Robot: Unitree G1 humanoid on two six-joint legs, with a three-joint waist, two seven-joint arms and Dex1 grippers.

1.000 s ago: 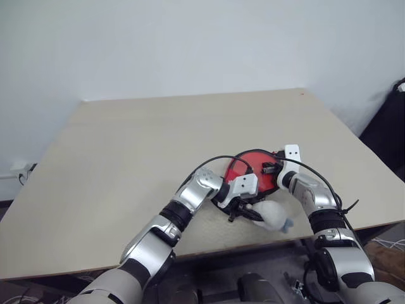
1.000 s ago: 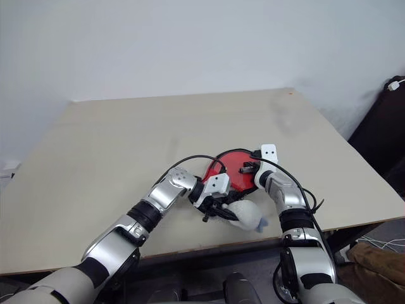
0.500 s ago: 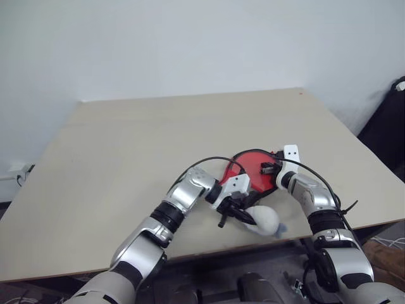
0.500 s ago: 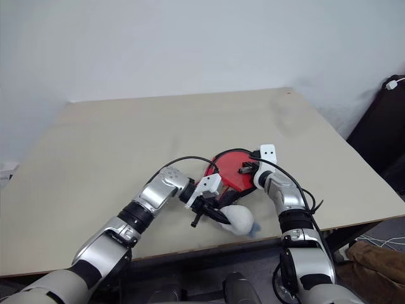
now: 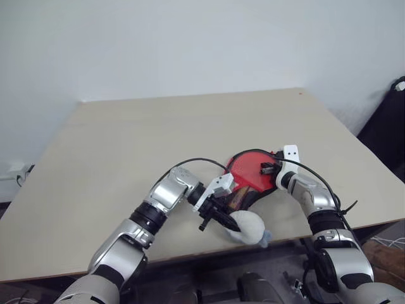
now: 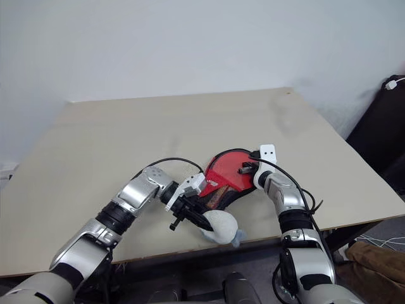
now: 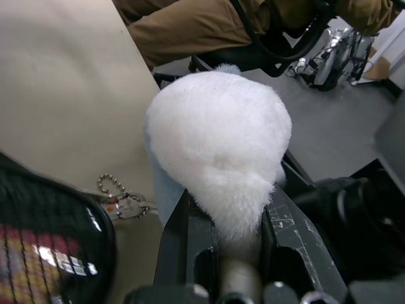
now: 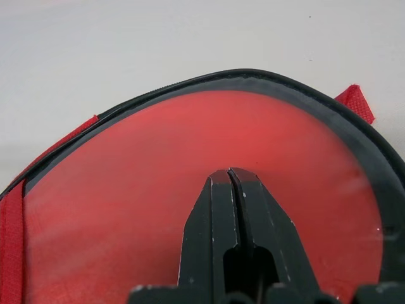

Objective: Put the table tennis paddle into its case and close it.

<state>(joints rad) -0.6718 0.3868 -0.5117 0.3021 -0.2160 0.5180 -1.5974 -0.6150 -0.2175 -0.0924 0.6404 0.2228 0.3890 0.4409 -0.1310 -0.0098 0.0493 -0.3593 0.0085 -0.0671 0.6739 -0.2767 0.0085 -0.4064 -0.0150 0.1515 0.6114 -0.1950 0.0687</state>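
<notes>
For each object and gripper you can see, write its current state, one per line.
case: flat on the table, red side up.
white fuzzy ball: pinched in the left gripper, by the table's near edge.
right gripper: shut, tips over the case.
table: holding the case.

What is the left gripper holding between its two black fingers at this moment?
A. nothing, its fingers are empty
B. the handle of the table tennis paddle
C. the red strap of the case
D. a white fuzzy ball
D. In the left wrist view the white fuzzy ball sits squeezed between the left gripper's fingers, near the table's front edge beside the case.
</notes>
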